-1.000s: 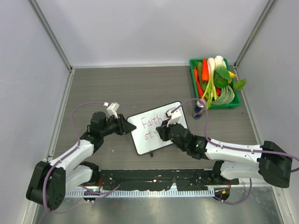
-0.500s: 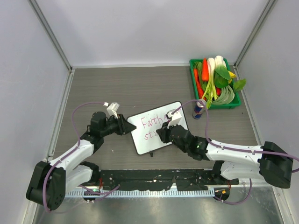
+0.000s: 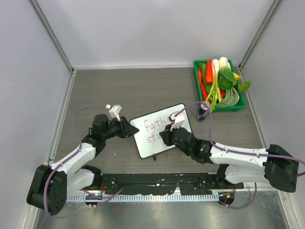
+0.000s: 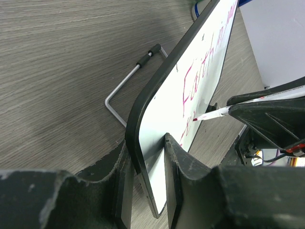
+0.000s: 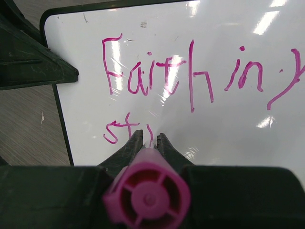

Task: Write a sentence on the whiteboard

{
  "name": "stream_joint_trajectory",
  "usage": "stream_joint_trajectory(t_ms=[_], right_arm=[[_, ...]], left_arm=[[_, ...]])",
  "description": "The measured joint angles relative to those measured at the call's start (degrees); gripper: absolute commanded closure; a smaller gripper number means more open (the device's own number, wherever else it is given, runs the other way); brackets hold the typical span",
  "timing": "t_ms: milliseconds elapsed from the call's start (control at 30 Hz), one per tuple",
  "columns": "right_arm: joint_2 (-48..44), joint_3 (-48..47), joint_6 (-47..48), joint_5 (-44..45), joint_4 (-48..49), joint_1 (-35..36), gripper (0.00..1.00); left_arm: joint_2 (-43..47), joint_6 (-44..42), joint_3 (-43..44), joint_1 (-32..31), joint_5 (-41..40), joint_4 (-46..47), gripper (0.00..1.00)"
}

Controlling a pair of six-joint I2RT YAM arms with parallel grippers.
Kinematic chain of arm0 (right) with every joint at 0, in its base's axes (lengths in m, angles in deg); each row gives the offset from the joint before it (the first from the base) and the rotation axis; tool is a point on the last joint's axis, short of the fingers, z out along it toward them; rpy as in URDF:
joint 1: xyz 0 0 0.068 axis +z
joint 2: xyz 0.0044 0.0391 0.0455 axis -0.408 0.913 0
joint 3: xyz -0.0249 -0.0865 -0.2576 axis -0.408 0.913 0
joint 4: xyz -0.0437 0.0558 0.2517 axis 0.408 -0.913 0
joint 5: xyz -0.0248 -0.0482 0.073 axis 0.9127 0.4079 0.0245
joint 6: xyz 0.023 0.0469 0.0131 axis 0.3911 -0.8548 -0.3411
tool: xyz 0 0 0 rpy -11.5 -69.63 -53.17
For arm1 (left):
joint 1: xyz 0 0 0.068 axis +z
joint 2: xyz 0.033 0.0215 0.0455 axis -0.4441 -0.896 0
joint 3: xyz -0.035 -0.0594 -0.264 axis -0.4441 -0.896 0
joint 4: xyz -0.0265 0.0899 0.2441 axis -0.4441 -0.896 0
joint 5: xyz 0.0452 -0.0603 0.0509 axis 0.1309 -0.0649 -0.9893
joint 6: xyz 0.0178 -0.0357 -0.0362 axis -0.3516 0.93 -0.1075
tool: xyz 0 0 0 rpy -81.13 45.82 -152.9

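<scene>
i stood by and saw very little move in that last second: the right gripper (image 5: 149, 138) had crept a touch toward the near-left of the board (image 3: 143, 138), and the left gripper (image 4: 147, 162) had not shifted at all. the left jaws were clamped on the board's left edge, one finger on the back and one on the white face, holding it tilted up off the table (image 3: 119, 90). the right jaws were clenched round a pink marker (image 5: 147, 193) whose tip rested on the white face just ahead of them. the writing (image 5: 190, 76) read "faith in y…" on top, while directly in front of the right jaws the second line showed only "st" and a fresh short stroke, so i judged the sentence was barely into its last word, with most of that line still to come. beyond the right jaws, to their right, the lower face was blank, which left room for the rest. the left jaws took up the corner beside the "f". a wire stand (image 4: 125, 88) lay on the table ahead of the left jaws, behind the board. past the board's far corner stood a can (image 3: 203, 113) and a green tray (image 3: 240, 102) of vegetables, both well away from the marker tip.
</scene>
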Motion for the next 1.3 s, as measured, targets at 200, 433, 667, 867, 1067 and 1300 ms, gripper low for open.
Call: stream_joint_trajectory(t_ms=[200,433,667,867,1067,1300], right_arm=[[0.9,-1.2,0.6,0.7,-0.2,0.0,0.98],[2.1,-2.5,0.8,1.5,0.0,0.0,0.98],[2.4,-3.6,1.3,3.5,-0.5,0.0,0.99],[2.4,-3.8,1.4,4.8,-0.8,0.0,0.99],[2.3,-3.8,1.4,5.1,-1.0,0.0,0.99],[1.9,-3.8,1.3,5.4,-1.8,0.0,0.99]], left_arm=[[0.0,0.0,0.0,0.0,0.0,0.0,1.00],[0.0,0.0,0.0,0.0,0.0,0.0,1.00],[0.0,0.0,0.0,0.0,0.0,0.0,1.00],[0.0,0.0,0.0,0.0,0.0,0.0,1.00],[0.0,0.0,0.0,0.0,0.0,0.0,1.00],[0.0,0.0,0.0,0.0,0.0,0.0,1.00]])
